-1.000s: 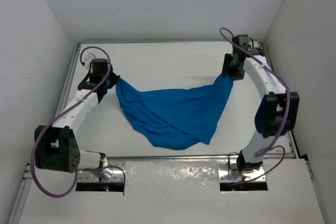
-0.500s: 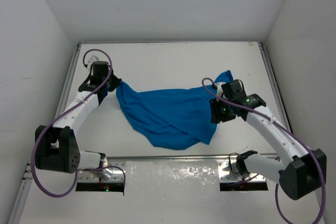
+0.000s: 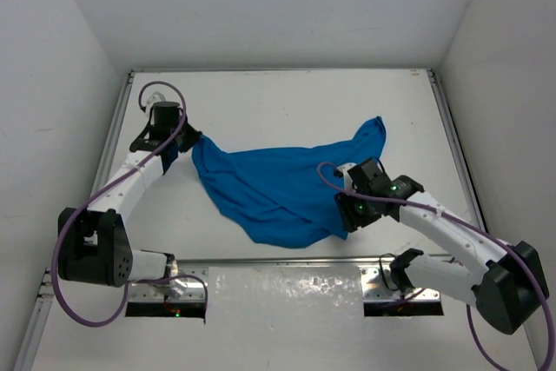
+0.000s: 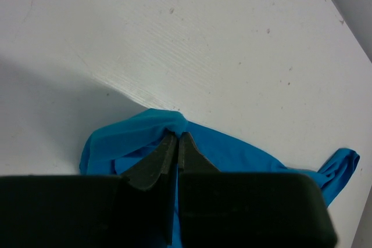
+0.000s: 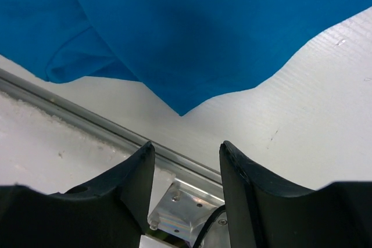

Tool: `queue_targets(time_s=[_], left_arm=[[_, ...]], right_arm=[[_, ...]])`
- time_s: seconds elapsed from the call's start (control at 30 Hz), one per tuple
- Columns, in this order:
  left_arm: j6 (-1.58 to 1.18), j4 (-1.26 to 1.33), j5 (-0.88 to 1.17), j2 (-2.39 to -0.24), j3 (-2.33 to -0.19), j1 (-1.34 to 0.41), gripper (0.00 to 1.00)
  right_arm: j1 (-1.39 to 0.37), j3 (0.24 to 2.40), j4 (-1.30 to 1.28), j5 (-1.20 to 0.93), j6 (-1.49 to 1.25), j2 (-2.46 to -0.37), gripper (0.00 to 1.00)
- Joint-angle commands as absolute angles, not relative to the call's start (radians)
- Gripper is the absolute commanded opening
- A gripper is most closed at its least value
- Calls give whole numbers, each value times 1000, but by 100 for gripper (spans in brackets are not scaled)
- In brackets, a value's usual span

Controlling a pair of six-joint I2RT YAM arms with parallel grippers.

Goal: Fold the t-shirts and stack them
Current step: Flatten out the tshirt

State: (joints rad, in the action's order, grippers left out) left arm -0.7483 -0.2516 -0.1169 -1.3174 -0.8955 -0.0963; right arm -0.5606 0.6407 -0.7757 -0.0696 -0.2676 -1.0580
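Observation:
The bright blue t-shirt (image 3: 278, 184) lies crumpled across the middle of the white table (image 3: 287, 97). Its left corner is lifted by my left gripper (image 3: 185, 139). In the left wrist view the left gripper (image 4: 177, 136) is shut on a pinched fold of the t-shirt (image 4: 244, 155). My right gripper (image 3: 349, 215) hovers over the shirt's near right edge. In the right wrist view the right gripper (image 5: 187, 146) stands open with nothing between its fingers. It sits just short of a pointed corner of the t-shirt (image 5: 203, 27).
A metal rail (image 5: 70, 111) runs along the table's near edge, with a mounting bracket (image 5: 186, 201) below my right gripper. White walls (image 3: 78, 58) enclose the table on three sides. A free end of the shirt (image 3: 373, 130) lies at the far right.
My right gripper has let go of the shirt's far right corner and swung down toward the near edge. That corner now lies on the table. The left arm has held still.

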Motion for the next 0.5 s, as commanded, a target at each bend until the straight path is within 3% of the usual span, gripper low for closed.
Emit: queue_targets(time_s=[0.0,0.33,0.47], left_arm=[[-736,-232,-113,-1285,-930,-92,0],[-729,-248,-115,-1287,-942,-92,0],[-724,-267,-120,-1285,-954,-92,0]], right_arm=[[-616,608,-713,36,-363,-1045,48],[-637,466,-522,116,-355,-1038,48],[-637,451,-448,51,-319,-1049,49]])
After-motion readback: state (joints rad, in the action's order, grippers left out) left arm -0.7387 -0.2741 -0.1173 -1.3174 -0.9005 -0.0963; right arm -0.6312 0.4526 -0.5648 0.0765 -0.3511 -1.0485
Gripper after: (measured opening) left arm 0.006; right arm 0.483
